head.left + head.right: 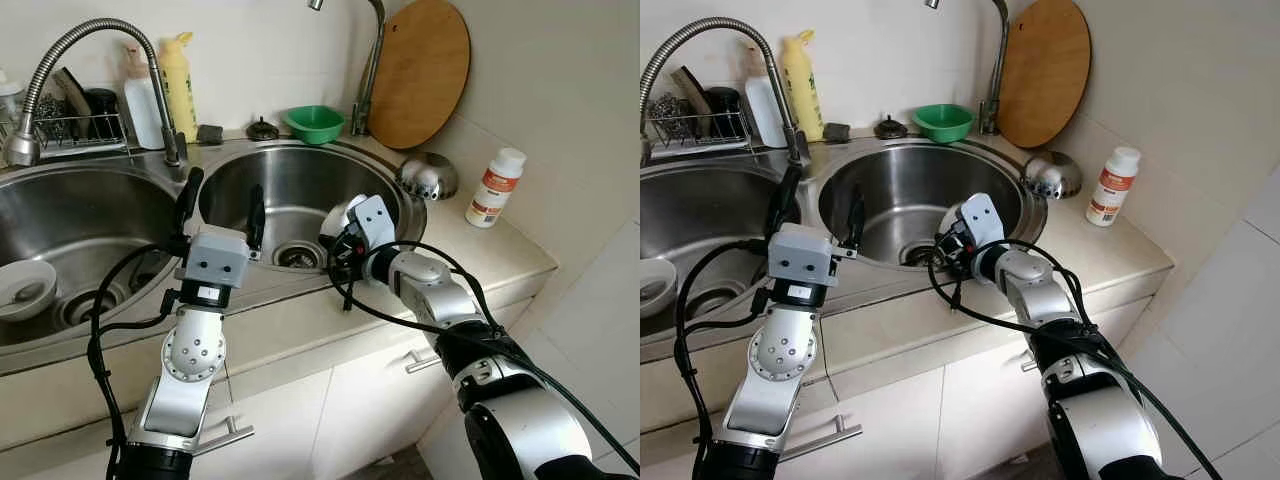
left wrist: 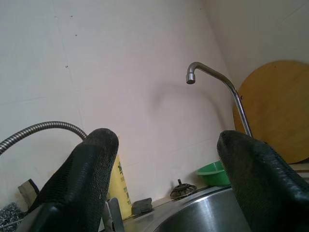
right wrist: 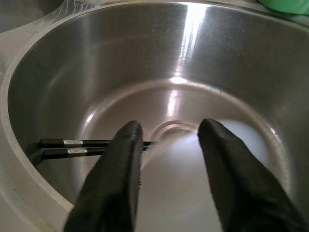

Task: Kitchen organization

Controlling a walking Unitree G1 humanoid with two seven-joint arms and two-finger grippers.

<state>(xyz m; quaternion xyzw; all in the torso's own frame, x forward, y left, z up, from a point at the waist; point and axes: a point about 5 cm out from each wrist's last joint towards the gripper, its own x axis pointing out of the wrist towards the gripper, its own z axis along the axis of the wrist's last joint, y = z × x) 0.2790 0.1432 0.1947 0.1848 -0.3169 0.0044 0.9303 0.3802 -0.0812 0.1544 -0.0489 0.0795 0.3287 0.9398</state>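
- Right wrist view: right gripper (image 3: 166,145) is reaching down into the round sink basin (image 3: 58,72), fingers spread, and a white bowl (image 3: 193,174) is sitting between them; contact with the pads cannot be told.
- Two black chopsticks (image 3: 72,147) are lying on the basin floor just beside one finger, pointing toward the drain ring (image 3: 169,129) ahead of the fingertips.
- Head views: left gripper (image 1: 222,205) is hovering over the near rim of the same basin, fingers pointing up, spread wide, holding nothing.
- Left of the left gripper, a second sink (image 1: 90,210) is holding a white dish (image 1: 25,285).
- Beyond the left gripper, a spring faucet (image 1: 90,40), yellow bottle (image 1: 180,85), dish rack (image 1: 80,125) and green bowl (image 1: 314,122) are standing along the back wall.
- Right of the right gripper, a steel bowl (image 1: 428,175) is lying upside down on the counter (image 1: 500,250), with a white bottle (image 1: 495,187) further right and a round wooden board (image 1: 420,70) leaning behind.
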